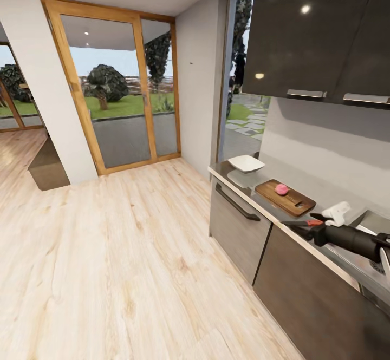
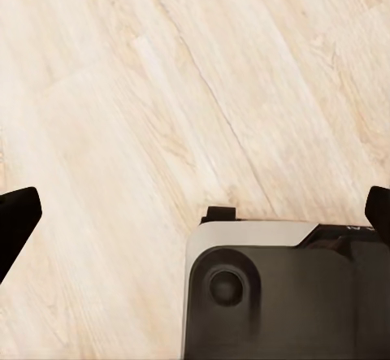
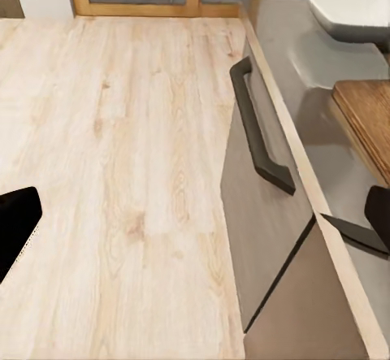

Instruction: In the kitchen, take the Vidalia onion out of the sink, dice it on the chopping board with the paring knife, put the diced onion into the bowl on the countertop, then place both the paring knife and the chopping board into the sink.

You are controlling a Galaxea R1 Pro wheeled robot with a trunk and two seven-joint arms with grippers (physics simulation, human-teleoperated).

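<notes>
White bowl (image 1: 246,163) (empty) beside chopping board (image 1: 285,197)

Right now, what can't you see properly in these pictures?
- Sink: head view, cut off by the frame edge and partly behind the right arm.
- Paring knife: head view, small; the right gripper hides part of it.
- Chopping board: right wrist view, cut off at the edge.

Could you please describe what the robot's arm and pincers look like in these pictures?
In the head view, the right arm is a thick, glossy black cylinder ending in a black right pincer. Both wrist views show matte black, rounded fingertips at the edges. No cables are visible.
</notes>
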